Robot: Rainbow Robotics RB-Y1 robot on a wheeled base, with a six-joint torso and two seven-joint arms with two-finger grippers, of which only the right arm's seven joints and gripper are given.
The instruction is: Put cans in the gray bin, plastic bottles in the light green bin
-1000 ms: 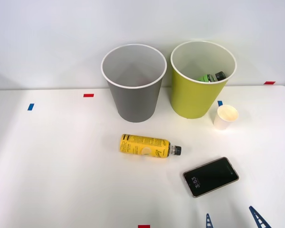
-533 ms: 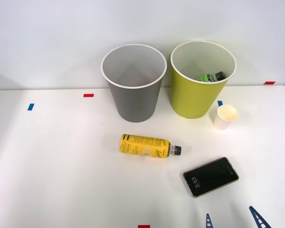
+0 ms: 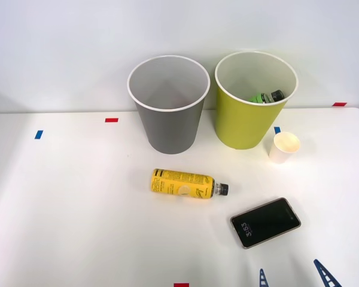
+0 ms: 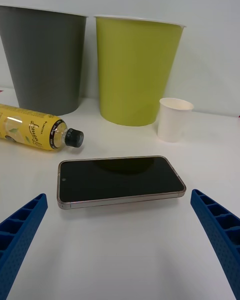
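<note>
While the tool [image 3: 292,276] hangs spread, the yellow bottle [image 3: 182,183] lies unmoved.

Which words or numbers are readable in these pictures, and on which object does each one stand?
"3:53": on the lit screen of the phone, in the front view.
"Lemon": my best reading of the script word on the yellow bottle, in the wrist view; its last letters are unclear.
Other print on that label: too small to read.
Gray bin, light green bin, paper cup: no text.
</note>
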